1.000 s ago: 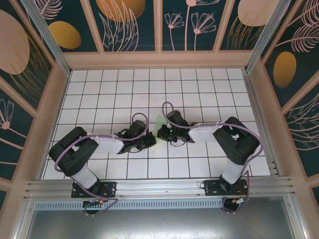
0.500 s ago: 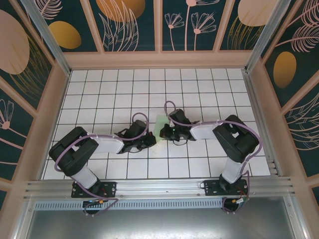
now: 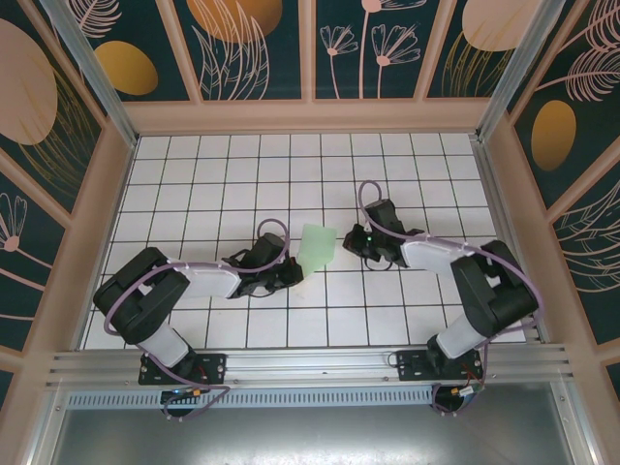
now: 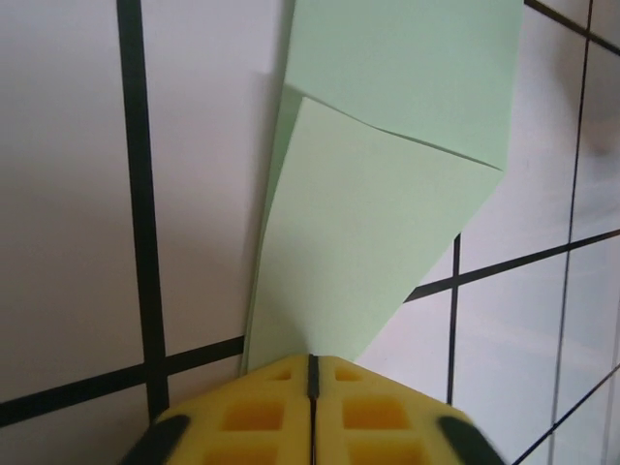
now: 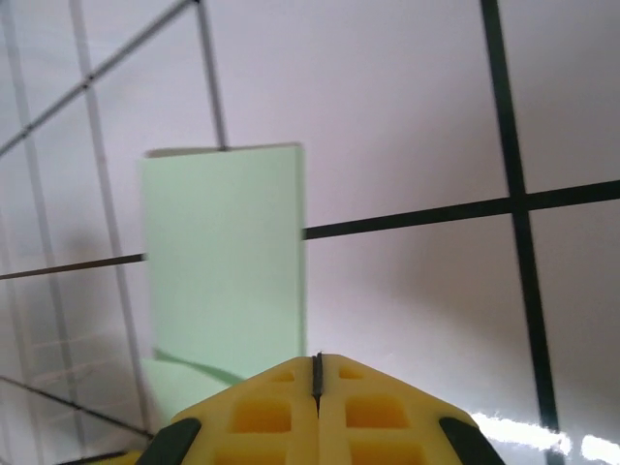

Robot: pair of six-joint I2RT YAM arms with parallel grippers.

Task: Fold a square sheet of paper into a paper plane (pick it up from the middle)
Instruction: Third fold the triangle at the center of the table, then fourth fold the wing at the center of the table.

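The square sheet of paper (image 3: 316, 247) lies mid-table as a narrow pale mint-green strip. In the left wrist view the sheet (image 4: 387, 223) has one corner folded over in a slanted flap. My left gripper (image 3: 293, 274) is at its near end, and the yellow fingertips (image 4: 312, 363) are shut on the paper's tip. My right gripper (image 3: 349, 239) is to the right of the strip, apart from it. It is shut on nothing (image 5: 317, 360), with the paper (image 5: 223, 262) ahead and to the left. A paper plane is out of view.
The white gridded tabletop (image 3: 242, 184) is boxed in by dark patterned walls at the left (image 3: 114, 194), back and right (image 3: 502, 194). An aluminium rail (image 3: 310, 363) with both arm bases runs along the near edge.
My right gripper has pulled back to the right, off the paper, uncovering the strip. The left arm has stayed where it was.
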